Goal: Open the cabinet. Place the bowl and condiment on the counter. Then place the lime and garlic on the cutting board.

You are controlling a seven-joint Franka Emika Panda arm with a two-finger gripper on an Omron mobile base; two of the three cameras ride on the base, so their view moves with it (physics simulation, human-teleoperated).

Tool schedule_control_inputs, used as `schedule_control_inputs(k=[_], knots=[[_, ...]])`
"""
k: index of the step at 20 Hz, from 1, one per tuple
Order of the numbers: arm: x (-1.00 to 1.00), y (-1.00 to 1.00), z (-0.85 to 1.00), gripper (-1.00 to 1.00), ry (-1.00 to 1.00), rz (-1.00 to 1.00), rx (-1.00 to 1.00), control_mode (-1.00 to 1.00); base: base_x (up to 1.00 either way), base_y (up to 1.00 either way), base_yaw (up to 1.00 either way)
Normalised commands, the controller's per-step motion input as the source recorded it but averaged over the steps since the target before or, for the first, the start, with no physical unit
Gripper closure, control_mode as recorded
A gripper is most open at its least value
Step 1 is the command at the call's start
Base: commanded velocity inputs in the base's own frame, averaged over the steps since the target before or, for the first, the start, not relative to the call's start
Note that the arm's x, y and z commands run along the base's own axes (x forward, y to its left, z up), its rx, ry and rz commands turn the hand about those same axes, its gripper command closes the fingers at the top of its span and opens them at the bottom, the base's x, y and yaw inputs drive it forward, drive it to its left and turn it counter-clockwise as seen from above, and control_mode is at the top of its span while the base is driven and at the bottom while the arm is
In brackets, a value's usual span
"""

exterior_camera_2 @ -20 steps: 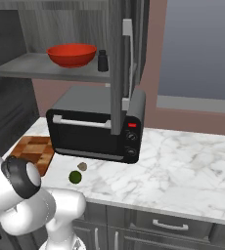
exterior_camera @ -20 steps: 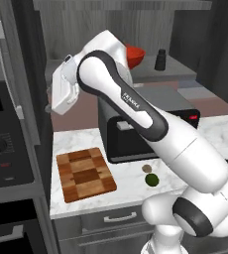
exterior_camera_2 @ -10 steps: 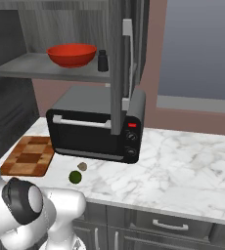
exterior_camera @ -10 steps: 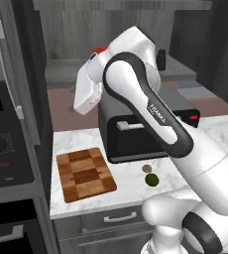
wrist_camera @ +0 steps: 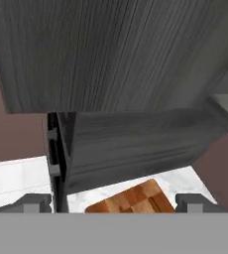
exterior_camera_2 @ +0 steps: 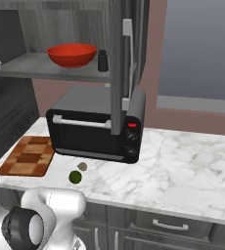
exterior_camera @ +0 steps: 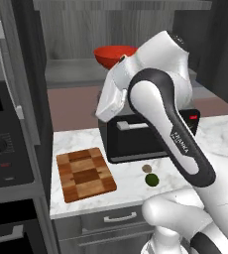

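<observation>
The cabinet [exterior_camera_2: 119,58] stands open, its left door [exterior_camera: 17,74] swung wide. On its shelf sit the red bowl [exterior_camera_2: 71,53] and, beside it, the dark condiment [exterior_camera_2: 102,60]; the bowl [exterior_camera: 113,53] also peeks out behind my arm. The lime [exterior_camera: 151,179] and the garlic [exterior_camera: 146,168] lie on the counter [exterior_camera_2: 183,161] in front of the toaster oven. Left of them rests the chequered cutting board [exterior_camera: 85,173]. My hand [exterior_camera: 111,94] hangs left of the oven, below the shelf. The gripper [wrist_camera: 114,204] is open and empty, facing the left door and its handle [wrist_camera: 54,163].
A black toaster oven [exterior_camera_2: 95,132] stands on the counter under the shelf. The right cabinet door with its bar handle [exterior_camera_2: 128,53] juts out edge-on above the oven. An oven range [exterior_camera: 2,149] flanks the counter at the left. Drawers [exterior_camera_2: 168,225] run below the counter.
The arm has swung to the right, carrying the hand from beside the left door towards the toaster oven. The gripper stays open. Nothing else has moved.
</observation>
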Motion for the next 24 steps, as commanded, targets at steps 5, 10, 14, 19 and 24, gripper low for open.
schedule_control_inputs(k=[5, 10, 14, 19, 24], knots=[[-0.30, -0.55, -0.08, -1.00, -0.09, -0.19, -0.06, -1.00, 0.00, 0.00, 0.00], [-0.24, -0.49, -0.12, -1.00, -0.11, -0.18, -0.09, -1.00, 0.00, 0.00, 0.00], [-0.01, -0.31, -0.02, -1.00, -0.12, -0.17, -0.09, -1.00, 0.00, 0.00, 0.00], [0.19, -0.21, 0.08, -1.00, -0.08, -0.18, -0.03, -1.00, 0.00, 0.00, 0.00], [0.22, -0.27, 0.23, -1.00, -0.04, -0.20, 0.00, -1.00, 0.00, 0.00, 0.00]])
